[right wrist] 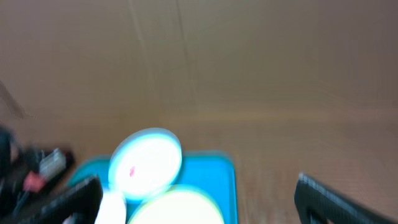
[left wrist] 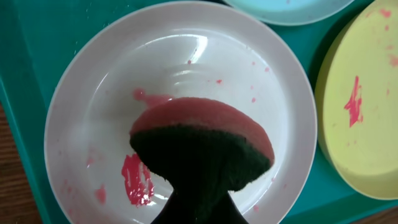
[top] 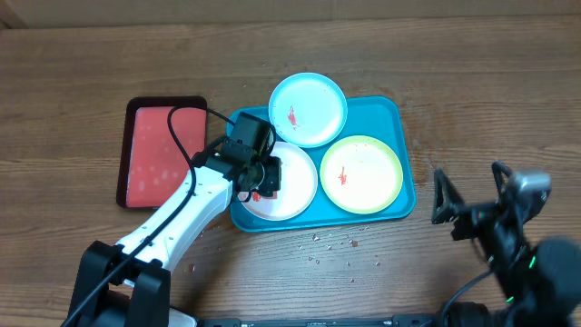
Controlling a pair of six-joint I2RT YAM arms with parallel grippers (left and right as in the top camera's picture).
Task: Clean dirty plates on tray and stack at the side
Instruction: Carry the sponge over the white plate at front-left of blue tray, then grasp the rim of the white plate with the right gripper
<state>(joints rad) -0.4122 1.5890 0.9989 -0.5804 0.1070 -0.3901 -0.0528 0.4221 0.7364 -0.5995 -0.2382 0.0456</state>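
Observation:
The turquoise tray [top: 399, 136] holds three plates: light blue [top: 313, 102], white [top: 295, 186] and yellow-green [top: 368, 177], each with red smears. My left gripper [top: 261, 177] is shut on a red-and-dark sponge [left wrist: 202, 149] held over the white plate [left wrist: 93, 112], which has a red smear at its lower left. My right gripper [top: 472, 195] is open and empty, above the table right of the tray. The right wrist view is blurred; it shows the light blue plate [right wrist: 146, 163], the yellow-green plate [right wrist: 177, 208] and the tray [right wrist: 221, 180].
A smaller red tray [top: 163, 150] with a dark rim lies left of the turquoise tray. Small crumbs [top: 336, 245] are scattered on the wooden table in front of the tray.

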